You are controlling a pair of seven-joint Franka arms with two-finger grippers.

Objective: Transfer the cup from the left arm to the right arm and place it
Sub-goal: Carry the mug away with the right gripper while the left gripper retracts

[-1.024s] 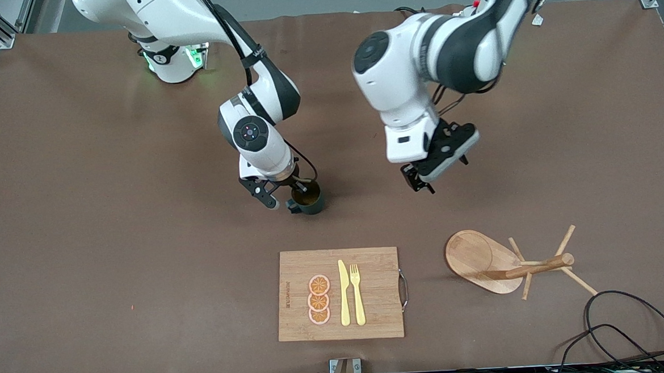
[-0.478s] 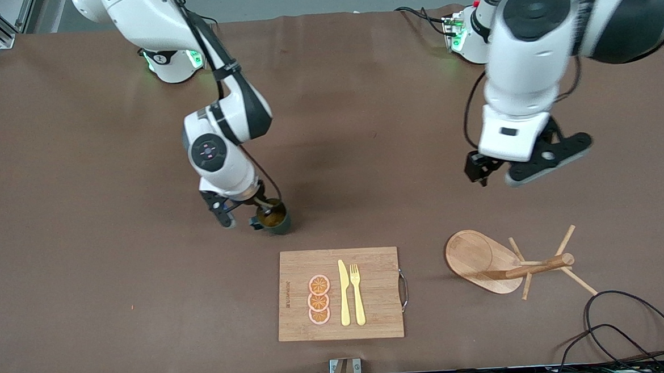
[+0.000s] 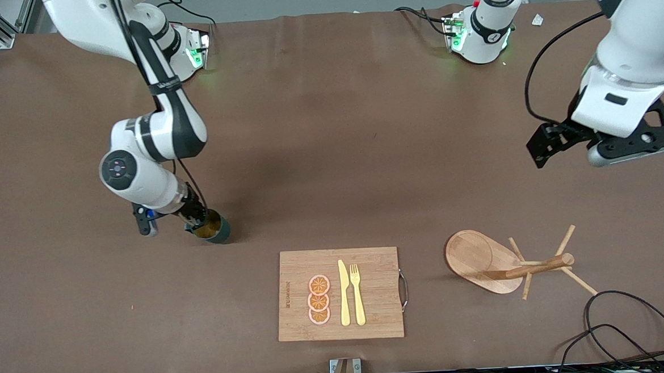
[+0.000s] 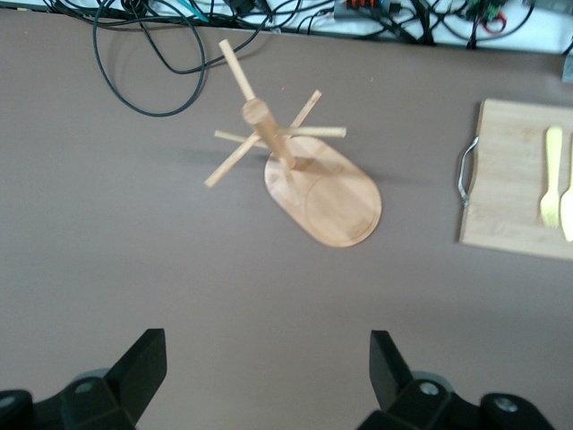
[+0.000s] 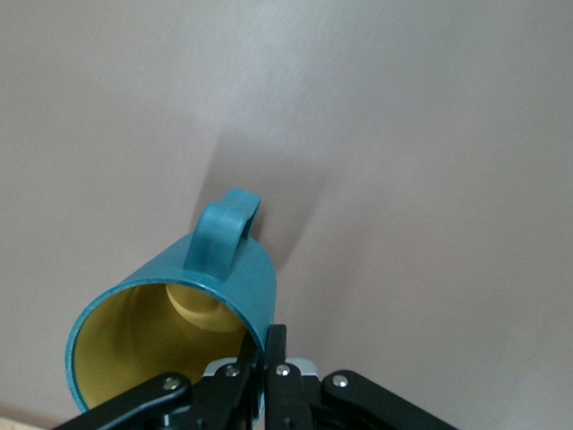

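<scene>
Brown matting covers the table (image 3: 329, 124). Toward the right arm's end from the cutting board (image 3: 339, 294), the right gripper (image 3: 194, 223) is clamped on the rim of the cup (image 3: 213, 228), carrying it upright. It seems to be off the mat. The left gripper (image 3: 591, 147) is moving away, jaws apart and empty, over the mat by the wooden mug rack (image 3: 506, 262). The handover looks done; next comes setting the cup down upright.

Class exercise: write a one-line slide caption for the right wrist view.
Right gripper pinches the rim of the teal cup, yellow inside, handle showing, above the brown table.
</scene>
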